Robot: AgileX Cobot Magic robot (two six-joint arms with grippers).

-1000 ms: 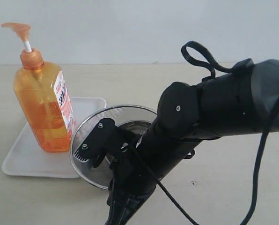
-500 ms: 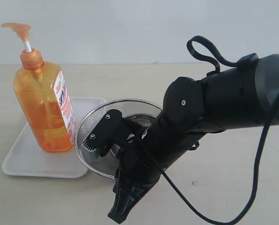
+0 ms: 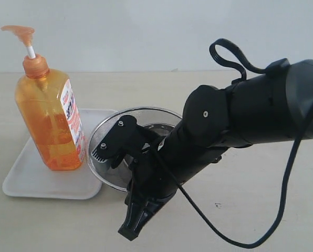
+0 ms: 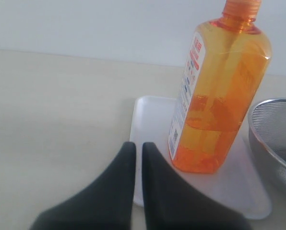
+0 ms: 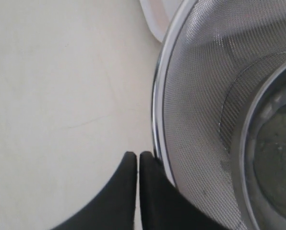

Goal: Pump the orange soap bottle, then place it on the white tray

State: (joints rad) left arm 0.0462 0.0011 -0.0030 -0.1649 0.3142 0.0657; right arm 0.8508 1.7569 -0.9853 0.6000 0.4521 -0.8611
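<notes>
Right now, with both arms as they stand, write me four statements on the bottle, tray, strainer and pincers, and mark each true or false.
1. The orange soap bottle stands upright on the white tray. True.
2. The right pincer grips the bottle. False: it is shut on nothing, beside the rim of the mesh strainer bowl.
3. The left pincer is shut and empty. True.
4. The bottle has lost its pump. False: the orange pump head is in place on top.

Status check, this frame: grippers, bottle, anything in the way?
Left gripper shut, empty. Right gripper shut, empty, at mesh strainer rim. Orange soap bottle upright on white tray; strainer alongside.
</notes>
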